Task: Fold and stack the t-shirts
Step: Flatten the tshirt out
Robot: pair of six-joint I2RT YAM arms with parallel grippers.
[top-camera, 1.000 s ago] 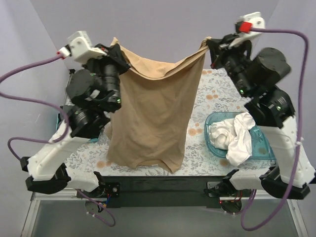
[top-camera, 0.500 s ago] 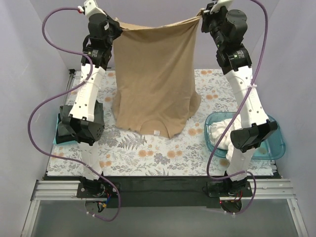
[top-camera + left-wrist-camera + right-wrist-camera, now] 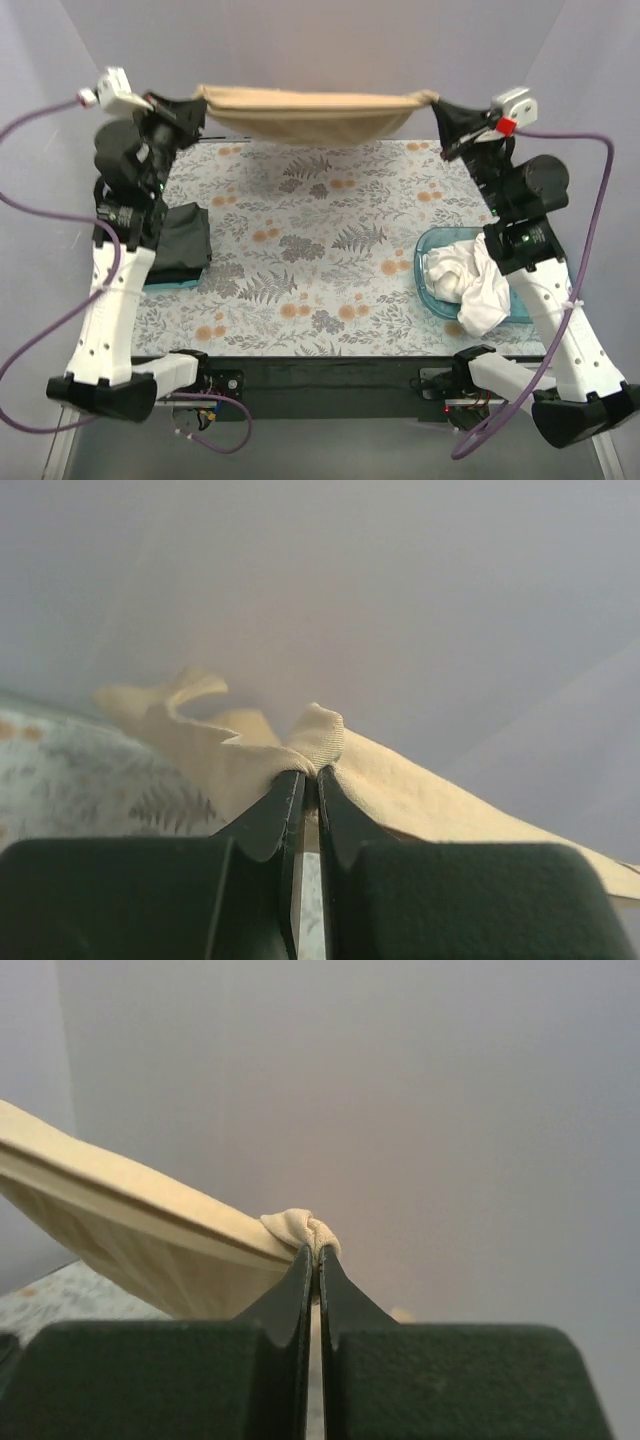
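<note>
A tan t-shirt point(image 3: 315, 112) hangs stretched between my two grippers above the table's far edge, sagging in the middle. My left gripper point(image 3: 198, 97) is shut on its left corner; the pinched cloth shows in the left wrist view point(image 3: 318, 738). My right gripper point(image 3: 436, 100) is shut on its right corner, which bunches in the right wrist view point(image 3: 303, 1225). A folded dark grey-green t-shirt point(image 3: 180, 243) lies at the table's left edge. White t-shirts point(image 3: 470, 275) lie crumpled in the teal tub point(image 3: 432, 297) at the right.
The floral table covering point(image 3: 320, 250) spans the table. Grey-violet walls point(image 3: 330, 40) close the back and sides. The arm bases sit at the near edge.
The tan t-shirt hung down in front of the arms before; now both grippers have swung it out to the far edge, where it is stretched nearly level. Both arms have lowered and reached back.
</note>
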